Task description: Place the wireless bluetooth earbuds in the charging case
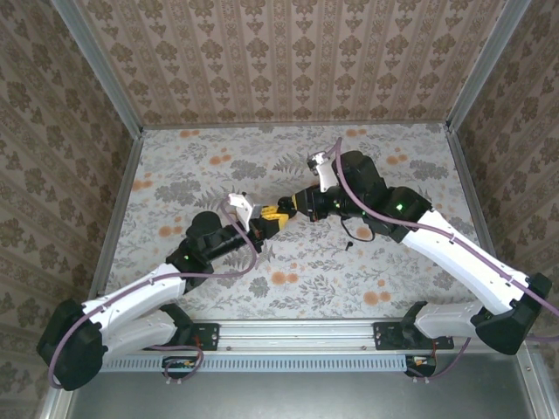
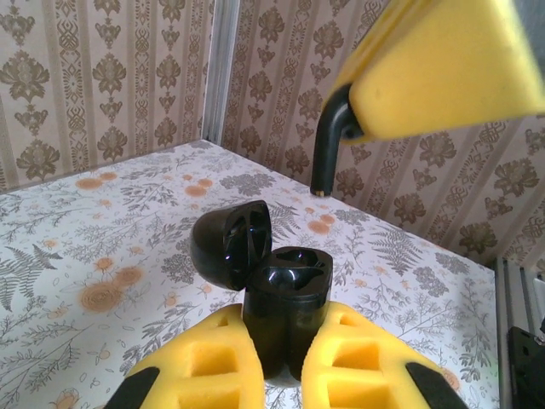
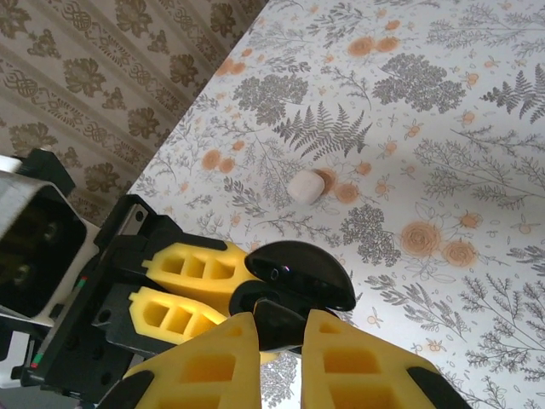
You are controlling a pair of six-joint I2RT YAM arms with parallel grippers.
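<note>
Centrally, left gripper [image 2: 285,328] pinching open charging case [image 2: 288,277], right gripper [image 3: 281,332] pinching earbud [image 2: 327,141] above.

Charging case [image 2: 285,302] in left pincer [image 2: 277,366], right pincer [image 3: 281,358] just opposite, both above table [image 1: 393,157] middle, small lump [image 3: 305,186] beyond.

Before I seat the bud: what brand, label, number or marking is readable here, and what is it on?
No readable text.
On the glossy black charging case and its open lid: no lettering visible.
On the small black piece held in the right pincer: no marking visible.
On the yellow foam pads of the left pincer: blank.
On the patterned wallpaper and the floral table cover: ornament only.
</note>
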